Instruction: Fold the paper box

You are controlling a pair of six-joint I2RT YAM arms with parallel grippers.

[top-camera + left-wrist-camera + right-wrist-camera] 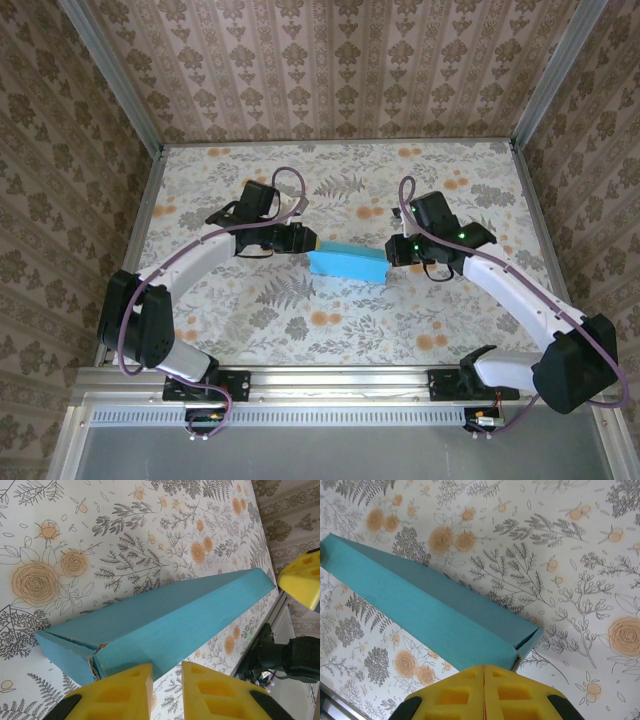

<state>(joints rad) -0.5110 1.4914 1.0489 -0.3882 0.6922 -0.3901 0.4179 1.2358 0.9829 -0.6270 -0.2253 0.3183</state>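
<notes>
The paper box (347, 264) lies mid-table as a long, shallow turquoise shape, folded up, between my two grippers. My left gripper (308, 242) is at its left end. In the left wrist view the box (170, 615) runs away from the gripper (167, 667), whose yellow fingers stand slightly apart with tablecloth showing in the gap. The left fingertip (131, 679) overlaps the box's near edge, beside a gaping corner seam (92, 660). My right gripper (390, 250) (484, 667) is shut, its tips against the box's (420, 605) right end, where an end flap (530, 635) sits slightly ajar.
A floral cloth (300, 320) covers the table, with patterned walls on three sides. A metal rail (320, 380) with the arm bases runs along the near edge. In the left wrist view, the right gripper's yellow finger (302, 577) and black arm (290, 657) sit beyond the box's far end.
</notes>
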